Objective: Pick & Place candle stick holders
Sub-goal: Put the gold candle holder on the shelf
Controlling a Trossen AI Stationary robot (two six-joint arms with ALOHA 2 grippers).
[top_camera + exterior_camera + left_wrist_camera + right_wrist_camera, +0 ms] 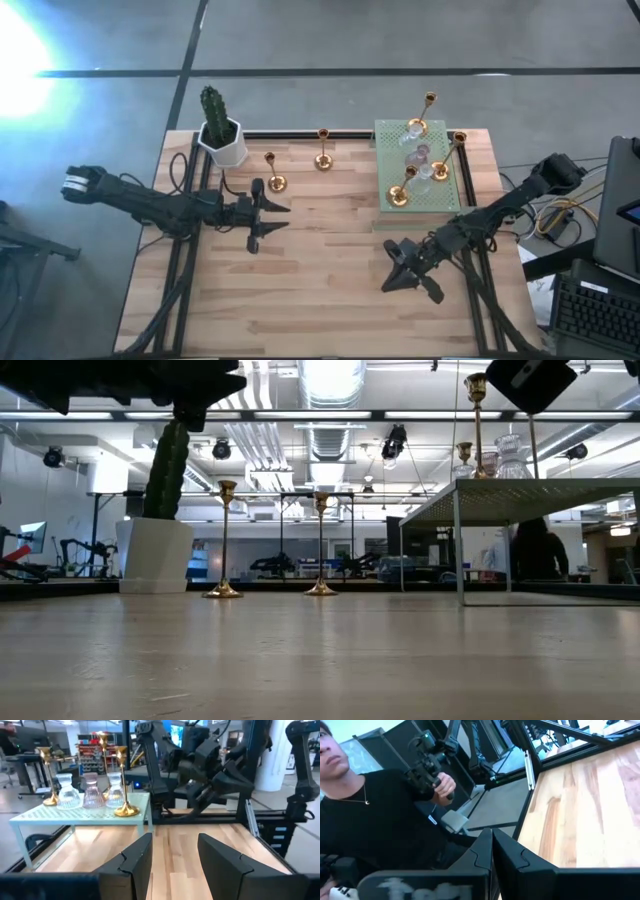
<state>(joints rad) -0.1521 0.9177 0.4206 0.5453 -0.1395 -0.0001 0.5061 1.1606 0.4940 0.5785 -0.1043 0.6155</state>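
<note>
left hand (268,216) is hovering over the tabletop (320,290), fingers (131,862) spread and holding nothing, just short of the nearest gold holder (275,182). a second gold holder (322,160) is standing further along the far edge; both are upright on bare wood, well apart from each other. a white pot with cactus (221,135) is sitting at the far left corner. the green mat (452,195), raised on legs at the far right, is carrying the remaining holders: gold ones (399,194) at its corners and glass ones (424,160) down its middle. right hand (400,270) is hovering high over the tabletop near the mat, fingers pressed together and empty. a person in black (380,830) is standing beyond the table edge.
</note>
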